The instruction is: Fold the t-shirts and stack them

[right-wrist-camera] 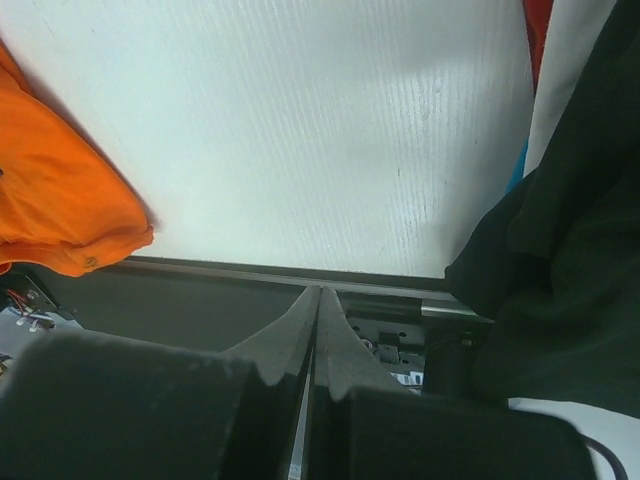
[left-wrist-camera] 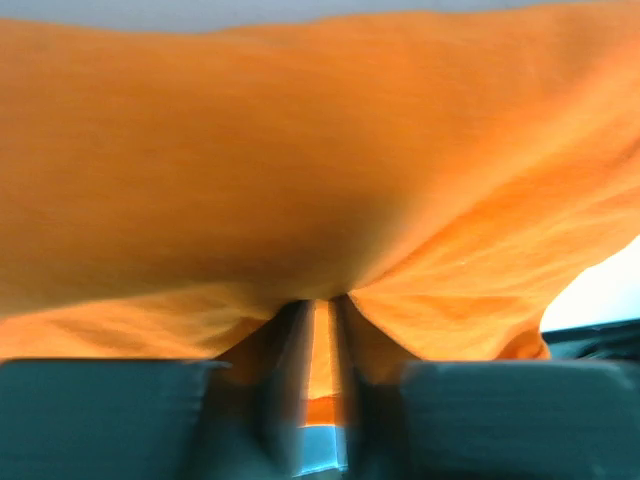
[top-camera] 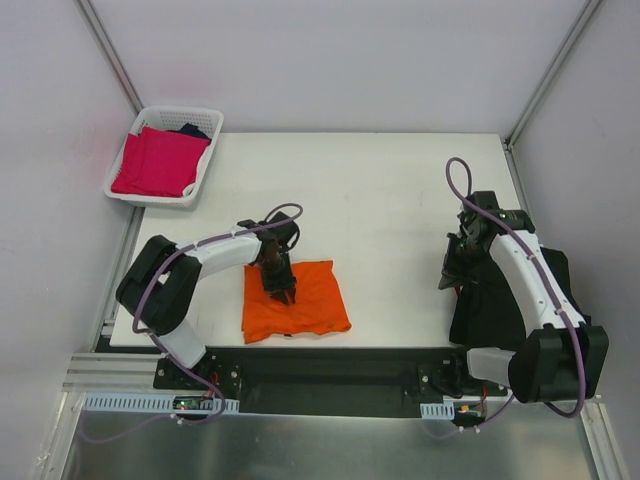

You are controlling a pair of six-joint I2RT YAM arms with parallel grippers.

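The bright orange t-shirt [top-camera: 318,302] lies folded near the table's front edge, left of centre. My left gripper [top-camera: 281,290] points down onto its left part. In the left wrist view the orange t-shirt [left-wrist-camera: 300,150] fills the frame and puckers at the tips of the left gripper [left-wrist-camera: 322,300], whose jaws stand a narrow slit apart with cloth in it. A pile of t-shirts [top-camera: 490,310] with a black one on top lies at the table's right front edge. My right gripper [top-camera: 448,278] hangs shut and empty just left of it. The right wrist view shows the right gripper [right-wrist-camera: 319,290], the pile of t-shirts [right-wrist-camera: 570,250] and the orange t-shirt [right-wrist-camera: 50,200].
A white lattice basket [top-camera: 205,118] stands at the far left corner, holding a folded magenta-pink t-shirt [top-camera: 160,162] and some dark cloth [top-camera: 195,130]. The white table [top-camera: 380,200] ends at a dark rail along the front. Walls close in on both sides.
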